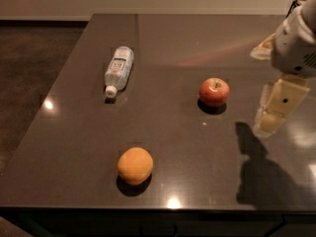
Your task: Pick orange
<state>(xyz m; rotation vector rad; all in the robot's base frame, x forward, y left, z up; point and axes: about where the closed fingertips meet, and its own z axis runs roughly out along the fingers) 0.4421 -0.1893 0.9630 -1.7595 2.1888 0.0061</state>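
Orange [135, 165] sits alone nr front edge of table [197, 38]. Gripper [272, 117] hovers at far rt, past apple [214, 91], well apart from orange. It's open.

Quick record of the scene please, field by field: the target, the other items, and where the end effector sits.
target: orange, near the front edge, left of centre, nothing touching it
end effector: far right, over the table, right of the apple, well apart from the orange
apple: red, stem up, right of centre
bottle: clear plastic, lying on its side, back left, cap toward the front
surface: dark glossy table
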